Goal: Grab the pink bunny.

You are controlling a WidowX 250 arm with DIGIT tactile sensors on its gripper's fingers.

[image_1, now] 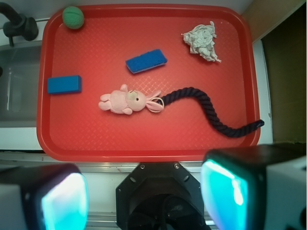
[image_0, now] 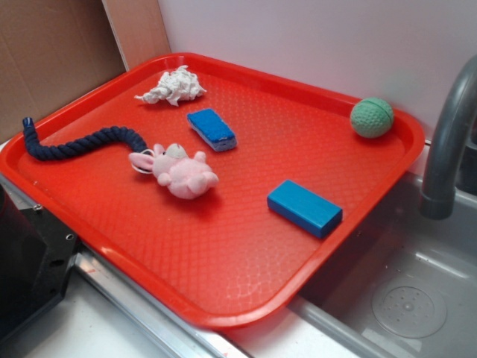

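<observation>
Wrist view, looking straight down, shows the pink bunny (image_1: 125, 101) lying on its side near the middle of a red tray (image_1: 144, 143), its head and ears pointing toward the dark blue rope (image_1: 211, 112), whose near end touches the ears. Seen from the exterior camera, the same bunny (image_0: 179, 170) lies left of the tray's centre, untouched, with the rope (image_0: 78, 143) curving away from its ears to the tray's left rim (image_0: 112, 246), where the rope's far end rests on the lip. A ridged blue block (image_0: 212, 129) sits just beyond the toy, apart from it, and a smooth blue block (image_0: 304, 207) lies well off toward the tray's sink side. A white wad of cloth (image_0: 172, 87) rests near one far corner and a green ball (image_0: 372, 117) near the other. The gripper (image_1: 144, 201) hangs high over the tray's near edge, clear of everything; its two fingers (image_1: 62, 201) stand wide apart at the bottom of the wrist view, holding nothing. A grey faucet (image_0: 447, 142) rises over a steel sink (image_0: 402, 298) beside the tray.
</observation>
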